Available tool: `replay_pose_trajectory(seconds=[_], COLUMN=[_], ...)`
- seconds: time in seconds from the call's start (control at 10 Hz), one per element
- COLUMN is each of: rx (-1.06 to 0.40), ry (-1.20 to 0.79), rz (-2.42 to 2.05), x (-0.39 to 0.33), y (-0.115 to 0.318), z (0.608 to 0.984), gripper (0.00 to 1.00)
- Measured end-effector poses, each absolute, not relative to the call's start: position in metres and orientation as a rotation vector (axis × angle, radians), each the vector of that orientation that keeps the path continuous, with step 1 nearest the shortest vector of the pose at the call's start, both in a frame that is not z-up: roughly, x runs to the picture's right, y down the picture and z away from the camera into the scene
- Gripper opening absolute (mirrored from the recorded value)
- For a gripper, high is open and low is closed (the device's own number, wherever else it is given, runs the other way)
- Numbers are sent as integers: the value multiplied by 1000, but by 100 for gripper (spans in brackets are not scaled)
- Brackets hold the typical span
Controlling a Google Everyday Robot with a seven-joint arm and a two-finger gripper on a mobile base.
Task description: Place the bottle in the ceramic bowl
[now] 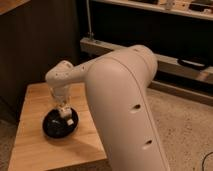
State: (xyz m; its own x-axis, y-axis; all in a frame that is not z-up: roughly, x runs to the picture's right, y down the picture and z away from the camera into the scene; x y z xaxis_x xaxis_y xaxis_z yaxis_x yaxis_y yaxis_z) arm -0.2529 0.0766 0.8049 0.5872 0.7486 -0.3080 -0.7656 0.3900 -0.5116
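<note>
Progress is judged late: the tool (59, 101) is lowered over the ceramic bowl (56, 127) on the worktop (35, 145), and something small and whitish is seen there, though whether it is a fingertip or the bottle, and whether it lies within the rim, cannot be told. Whether the bottle is gripped or released cannot be told; withdrawal remains.

One round glossy black ceramic bowl (59, 126) sits on one light wooden table (35, 145). One white two-finger gripper (64, 113) hangs directly over the bowl. One small whitish shape, a gripper fingertip or part of a bottle, shows at the bowl.
</note>
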Motion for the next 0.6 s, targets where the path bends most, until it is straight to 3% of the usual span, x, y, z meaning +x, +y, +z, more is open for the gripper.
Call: replay_pose_trajectory(seconds=[0.6], rx=[-701], ry=[42], rz=[915], x=[-243], y=[96], z=[801], gripper=[80])
